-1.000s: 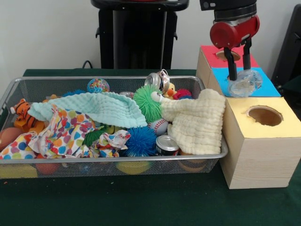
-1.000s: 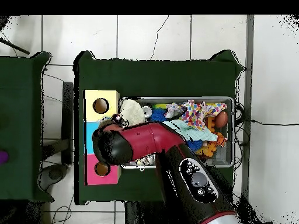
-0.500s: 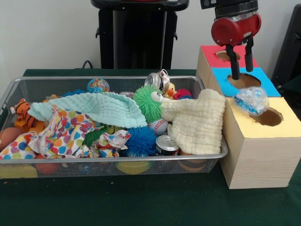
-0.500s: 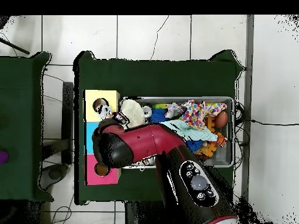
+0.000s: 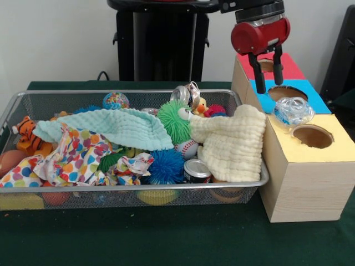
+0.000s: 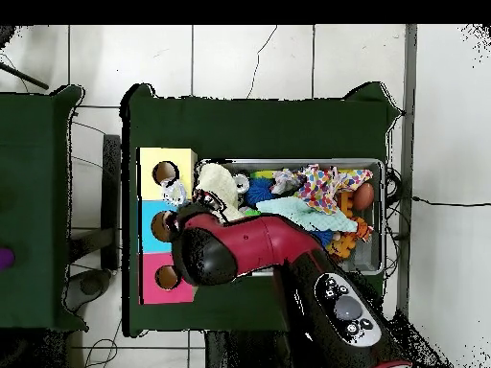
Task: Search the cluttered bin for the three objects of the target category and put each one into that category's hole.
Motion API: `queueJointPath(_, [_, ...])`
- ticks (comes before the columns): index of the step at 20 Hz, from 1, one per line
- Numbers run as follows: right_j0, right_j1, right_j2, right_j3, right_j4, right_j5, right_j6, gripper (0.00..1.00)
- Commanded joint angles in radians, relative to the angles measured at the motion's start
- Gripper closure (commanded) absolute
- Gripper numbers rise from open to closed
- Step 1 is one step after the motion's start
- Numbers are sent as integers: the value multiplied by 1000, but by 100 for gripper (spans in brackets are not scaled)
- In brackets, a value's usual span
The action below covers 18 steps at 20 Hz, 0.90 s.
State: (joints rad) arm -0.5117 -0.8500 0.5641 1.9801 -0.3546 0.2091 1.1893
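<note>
Arm enters at upper right of the front view, gripper [image 5: 268,72] pointing down over the red/blue box tops, fingers apart, holding nothing. One clear crumpled plastic item [image 5: 293,111] sits on the box top at the blue/yellow seam, right of frame. Three holes. One wire bin [image 5: 133,191], centre-left.

Legible text, labels, brands, numbers, signs: none.
No print can be made out on the cans [image 5: 196,169] in the wire bin [image 5: 111,194], on the patterned cloth [image 5: 77,158], or on the tops of the coloured boxes [image 5: 302,166]; markings, if any, are too small to read.
</note>
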Motion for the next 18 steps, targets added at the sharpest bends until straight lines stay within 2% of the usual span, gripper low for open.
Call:
queueJointPath(1, [-54,4,69,83,-88,-44,57,0])
queueJointPath(7, [-40,6,55,84,-111,-59,75,0])
queueJointPath(12, [-2,-29,36,59,-93,13,82,0])
queueJointPath(16, [-1,-18,53,45,-60,52,88,0])
queueJointPath(18, [-40,-20,97,58,-48,49,73,0])
